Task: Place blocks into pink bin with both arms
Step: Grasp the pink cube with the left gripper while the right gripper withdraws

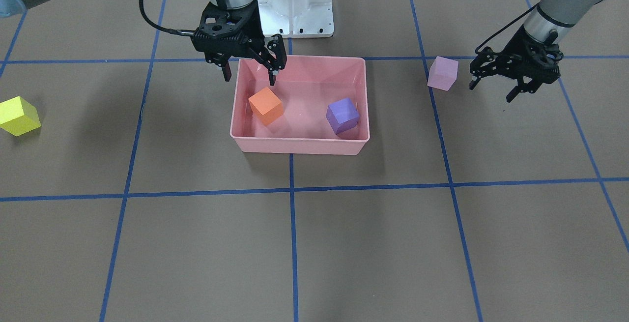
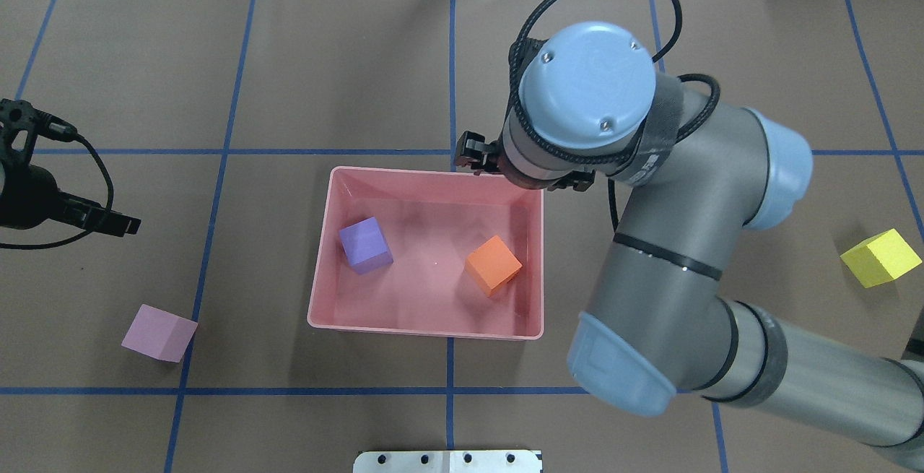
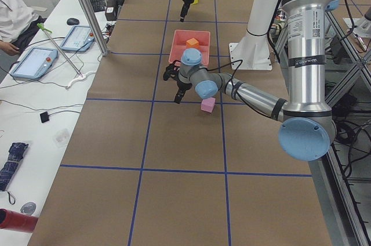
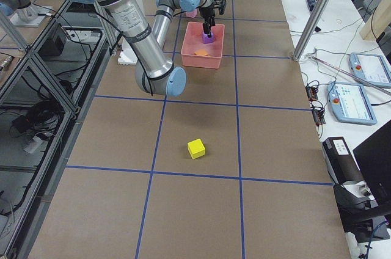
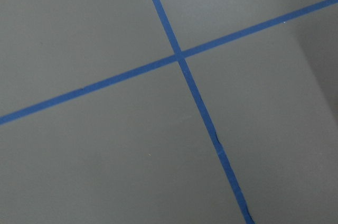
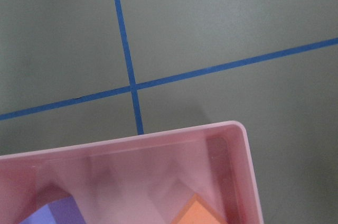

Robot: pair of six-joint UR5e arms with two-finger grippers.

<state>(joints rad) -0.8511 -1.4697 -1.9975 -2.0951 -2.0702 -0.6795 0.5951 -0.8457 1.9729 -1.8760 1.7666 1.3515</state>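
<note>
The pink bin (image 1: 300,146) sits mid-table and holds the orange block (image 1: 266,105) and the darker purple block (image 1: 342,115). My right gripper (image 1: 250,79) is open and empty, hovering over the bin's edge away from me, on the orange block's side. My left gripper (image 1: 491,93) is open and empty, well above the table beside the pale pink-lilac block (image 1: 443,73), a little apart from it. The yellow block (image 1: 18,115) lies alone far out on my right side. In the overhead view the bin (image 2: 426,330), orange block (image 2: 493,265) and purple block (image 2: 366,244) show, and my right wrist hides that gripper.
The white pedestal base (image 1: 295,2) stands right behind the bin. Blue tape lines (image 1: 292,243) grid the brown table. A side bench with tablets (image 3: 35,60) runs along the table's far edge, with an operator seated there.
</note>
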